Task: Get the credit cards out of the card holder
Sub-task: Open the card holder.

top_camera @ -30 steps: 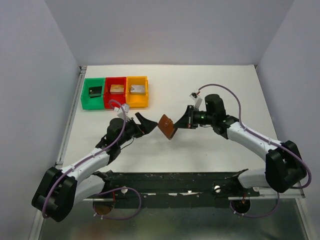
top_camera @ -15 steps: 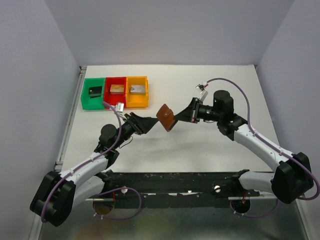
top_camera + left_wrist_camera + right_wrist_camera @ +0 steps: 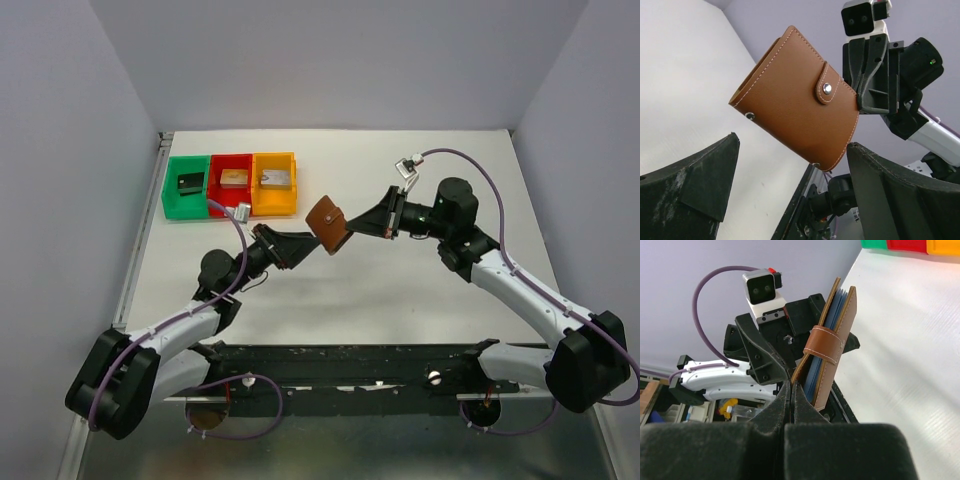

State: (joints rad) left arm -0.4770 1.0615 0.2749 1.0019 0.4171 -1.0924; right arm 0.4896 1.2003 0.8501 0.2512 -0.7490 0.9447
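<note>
The top view is bright and evenly lit by soft light from overhead. The matte white table (image 3: pixel 400 290) carries only faint, soft-edged shadows under the arms, and the picture is sharp from edge to edge. In the left wrist view, the brown leather card holder (image 3: pixel 790 100) is crisp, with a small glint on its round metal snap (image 3: pixel 827 88). The left arm's black fingers (image 3: pixel 695 185) look soft and dark close to the lens. In the right wrist view, the right arm's black fingers (image 3: pixel 840 450) are blurred, and the tabletop is nearly washed out.
</note>
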